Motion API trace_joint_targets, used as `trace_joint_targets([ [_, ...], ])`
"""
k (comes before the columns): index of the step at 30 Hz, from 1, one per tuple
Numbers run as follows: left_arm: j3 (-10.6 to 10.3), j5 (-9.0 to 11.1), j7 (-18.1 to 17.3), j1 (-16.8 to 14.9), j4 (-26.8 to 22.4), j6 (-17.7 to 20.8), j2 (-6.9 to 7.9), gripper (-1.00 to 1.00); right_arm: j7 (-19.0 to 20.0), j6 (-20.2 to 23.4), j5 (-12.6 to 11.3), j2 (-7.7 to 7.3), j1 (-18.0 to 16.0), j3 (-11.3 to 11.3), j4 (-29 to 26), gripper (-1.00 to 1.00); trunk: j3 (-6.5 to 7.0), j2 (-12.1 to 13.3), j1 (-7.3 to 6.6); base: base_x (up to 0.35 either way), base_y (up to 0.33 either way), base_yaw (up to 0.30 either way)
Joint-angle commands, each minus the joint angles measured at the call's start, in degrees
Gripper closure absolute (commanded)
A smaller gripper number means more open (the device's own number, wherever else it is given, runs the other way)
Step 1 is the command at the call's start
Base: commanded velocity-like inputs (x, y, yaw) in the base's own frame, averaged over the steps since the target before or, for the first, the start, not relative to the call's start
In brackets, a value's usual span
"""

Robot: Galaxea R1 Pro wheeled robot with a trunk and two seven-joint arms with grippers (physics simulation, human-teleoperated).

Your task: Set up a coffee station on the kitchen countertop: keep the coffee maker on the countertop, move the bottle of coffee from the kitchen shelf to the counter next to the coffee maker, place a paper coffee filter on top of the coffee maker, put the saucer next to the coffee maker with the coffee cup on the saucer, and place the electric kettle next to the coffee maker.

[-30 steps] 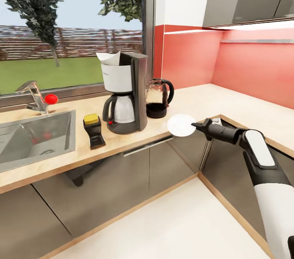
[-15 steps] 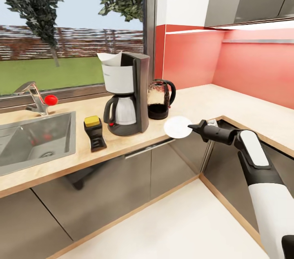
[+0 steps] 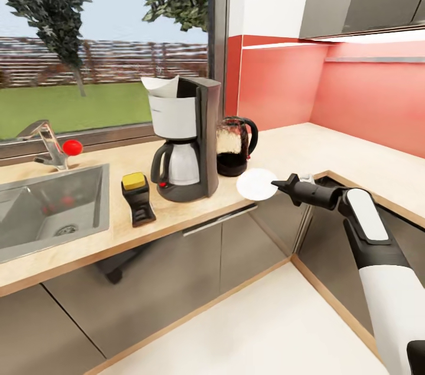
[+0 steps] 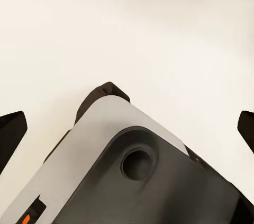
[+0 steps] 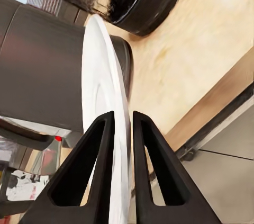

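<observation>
I can't read any text, brand, number or sign from here. The coffee maker (image 3: pixel 188 139) and the electric kettle (image 3: pixel 137 198), both beyond my right gripper (image 3: pixel 277 186), show no legible lettering.

The kitchen countertop (image 3: pixel 330 150) looks like pale matt wood grain with a darker wooden edge strip, over glossy grey cabinet fronts (image 3: pixel 153 280) that mirror the floor. The coffee maker (image 3: pixel 186 136) has a smooth black plastic-looking body and a pale filter basket holding the thin white paper coffee filter (image 3: pixel 159 84), while the electric kettle (image 3: pixel 235 144) is clear glass on a shiny black base. The saucer (image 3: pixel 255 183) is smooth plain white, the sink (image 3: pixel 53 204) brushed metal, and the backsplash (image 3: pixel 354 97) glossy red.
</observation>
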Motion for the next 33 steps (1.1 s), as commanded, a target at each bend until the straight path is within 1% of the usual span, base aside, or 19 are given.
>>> trace_joint_targets([
  [1,-0.5,0.3,0.0,0.0,-0.1,-0.2,0.03,-1.0,-0.5,0.1,-0.8,0.02,0.0,0.0,0.0,1.0,-0.04,0.0,0.01,0.055,0.074,0.0],
  [3,-0.5,0.3,0.0,0.0,-0.1,-0.2,0.03,-1.0,-0.5,0.1,-0.8,0.18,0.0,0.0,0.0,1.0,-0.04,0.0,0.01,0.029,0.039,0.0],
  [5,-0.5,0.3,0.0,0.0,-0.1,-0.2,0.03,-1.0,-0.6,0.1,-0.7,0.97,0.0,0.0,-0.1,1.0,-0.04,0.0,0.01,0.023,0.008,0.0],
  [9,-0.5,0.3,0.0,0.0,-0.1,-0.2,0.03,-1.0,-0.7,0.2,-0.7,1.6,0.0,0.0,-0.1,1.0,-0.04,0.0,0.01,0.121,0.063,0.0],
  [19,-0.5,0.3,-0.1,0.0,-0.1,-0.2,0.04,-1.0,-0.7,0.2,-0.7,1.72,0.0,0.0,-0.1,1.0,-0.04,0.0,0.01,0.019,0.037,0.0],
  [26,-0.5,0.3,-0.1,0.0,-0.1,-0.2,0.03,-1.0,-0.7,0.1,-0.7,2.12,0.0,0.0,-0.1,1.0,-0.04,0.0,0.01,0.004,0.017,0.0],
  [33,-0.5,0.3,-0.1,0.0,-0.1,-0.2,0.03,-1.0,-0.7,0.1,-0.7,2.14,0.0,0.0,-0.1,1.0,-0.04,0.0,0.01,0.072,0.061,0.0],
])
